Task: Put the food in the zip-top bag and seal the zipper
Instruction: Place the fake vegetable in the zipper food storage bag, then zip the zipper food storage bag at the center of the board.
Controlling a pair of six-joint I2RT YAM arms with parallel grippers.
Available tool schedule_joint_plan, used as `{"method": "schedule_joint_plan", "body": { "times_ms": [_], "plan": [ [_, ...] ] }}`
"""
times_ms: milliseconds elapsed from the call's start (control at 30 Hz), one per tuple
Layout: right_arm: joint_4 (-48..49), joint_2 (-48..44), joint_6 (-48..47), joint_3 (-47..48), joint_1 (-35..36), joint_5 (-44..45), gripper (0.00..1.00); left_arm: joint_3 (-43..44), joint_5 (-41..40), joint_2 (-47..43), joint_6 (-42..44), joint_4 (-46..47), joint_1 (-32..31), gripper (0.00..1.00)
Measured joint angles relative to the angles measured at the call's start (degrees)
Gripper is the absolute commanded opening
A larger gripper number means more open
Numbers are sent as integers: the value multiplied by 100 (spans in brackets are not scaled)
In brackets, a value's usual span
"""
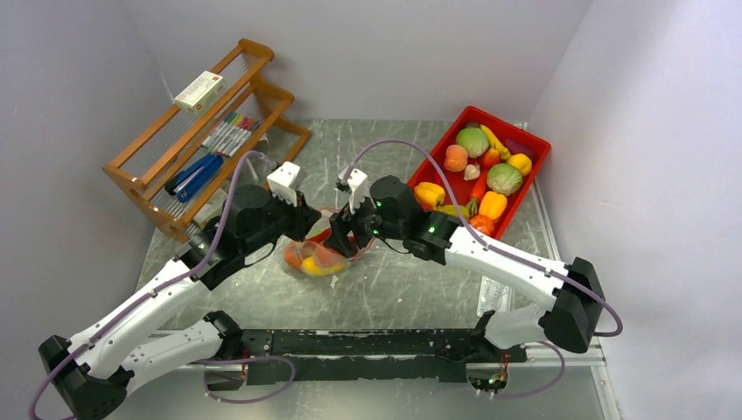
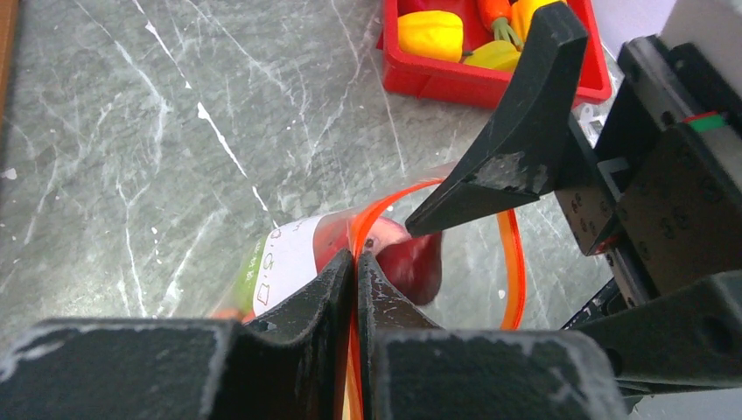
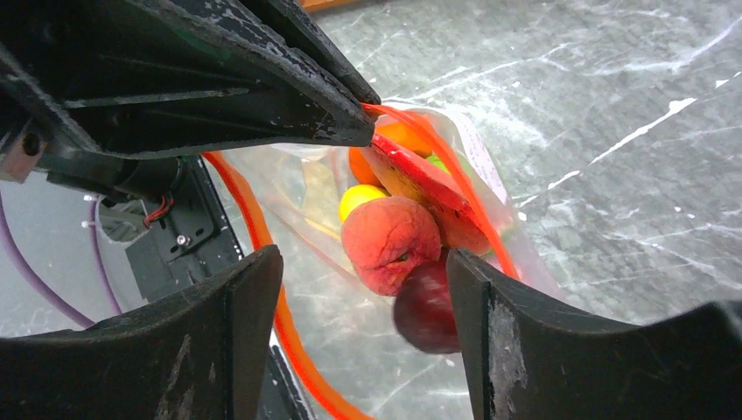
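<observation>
Zipper (image 2: 513, 262) sits clamped in your left gripper (image 2: 356, 261); your right gripper (image 3: 360, 262) holds its jaws apart at the mouth of the zip-top bag (image 3: 297, 184) (food (image 3: 389, 241) inside).

Clear zip-top bag (image 3: 500, 188) holding food (image 3: 389, 241), orange-red zipper (image 2: 516, 262) gaping open

1. You are looking at a grey, white-veined surface (image 1: 394, 289).
2. On it, at your far left, stands a wooden rack (image 1: 140, 175).
3. At the far right sits a red tray (image 1: 535, 144) filled with food (image 1: 505, 178).
4. In the middle, between rack and tray, the zip-top bag (image 1: 315, 260) rests on it with more food inside.
</observation>
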Motion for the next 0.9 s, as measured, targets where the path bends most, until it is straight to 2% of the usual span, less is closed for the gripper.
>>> {"method": "schedule_joint_plan", "body": {
  "times_ms": [267, 467, 600, 733, 900],
  "plan": [
    [-101, -483, -483, 0, 4, 151, 72, -57, 90, -11, 170, 50, 0, 7],
    [-83, -1145, -1482, -186, 2, 129, 72, -70, 101, -22, 452, 26, 0, 7],
    [-26, -1545, -2109, -654, -2, 101, 71, -9, 151, -4, 575, -79, 0, 7],
    [-151, -1563, -2339, -905, -2, 101, 68, 125, 175, 17, 824, -264, 0, 7],
    [-293, -1639, -2476, -1141, -20, 291, 72, 299, 133, 70, 1228, -557, 96, 7]
  ]
}}
